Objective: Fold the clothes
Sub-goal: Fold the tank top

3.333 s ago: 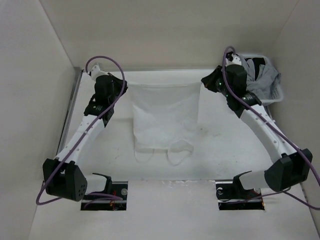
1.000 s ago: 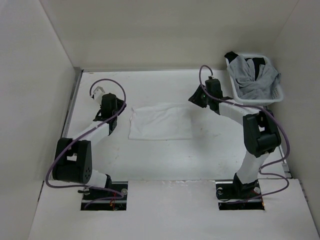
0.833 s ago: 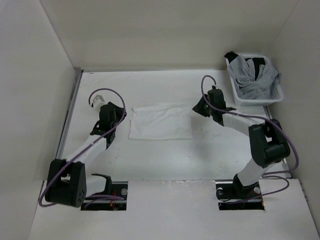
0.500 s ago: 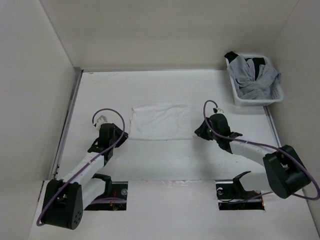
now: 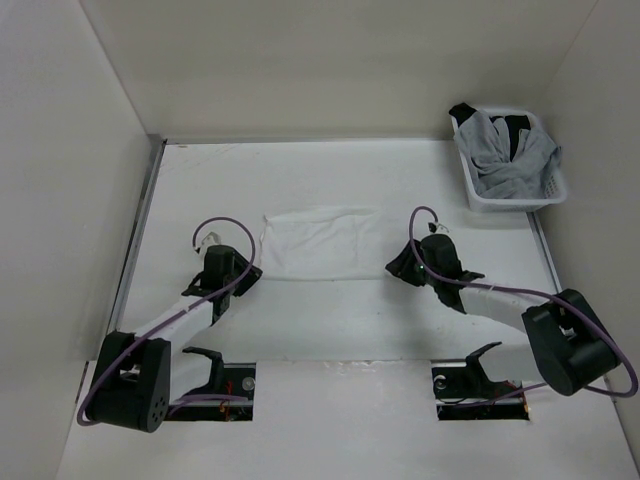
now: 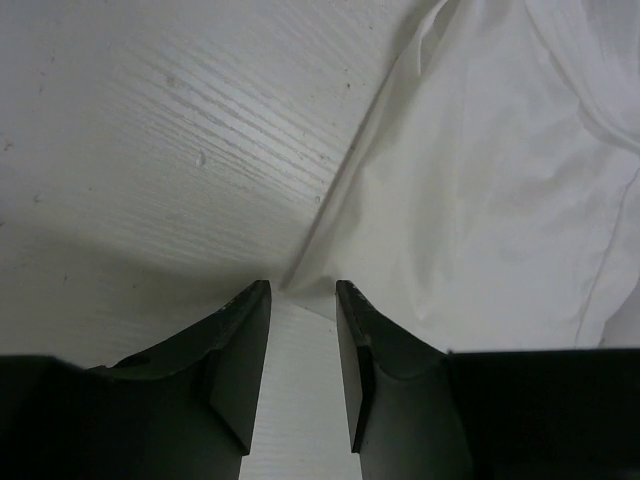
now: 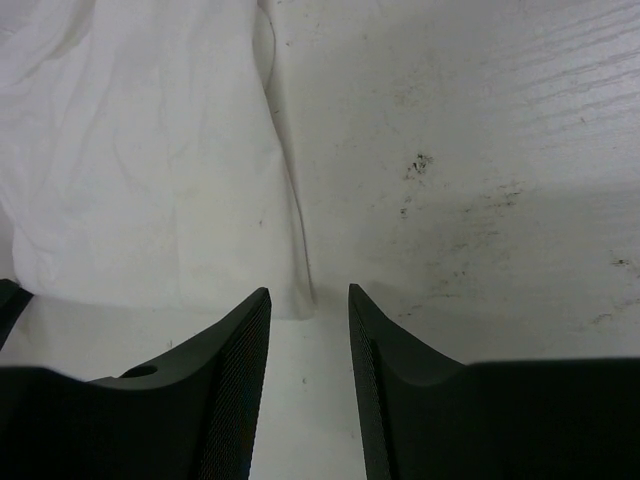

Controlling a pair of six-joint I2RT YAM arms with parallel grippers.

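Observation:
The clothes (image 5: 322, 243) are one thin white garment, lying flat on the table as a wide folded rectangle. My left gripper (image 5: 252, 272) sits low at its near left corner and my right gripper (image 5: 396, 268) at its near right corner. In the left wrist view the white cloth (image 6: 480, 200) fills the upper right, and its corner reaches just ahead of my open left gripper (image 6: 302, 292). In the right wrist view the cloth (image 7: 150, 150) lies at the upper left. Its corner ends just ahead of my open right gripper (image 7: 308, 296). Nothing is between either pair of fingers.
A white basket (image 5: 548, 190) holding grey and black cloth stands at the back right, by the right wall. White walls close in the table (image 5: 330, 310) at left, back and right. The bare tabletop (image 7: 480, 170) right of the garment has dark specks.
The garment, spread long with straps nearest at first, now lies folded in half. Over the last second both arms drew back from its far corners to its near corners.

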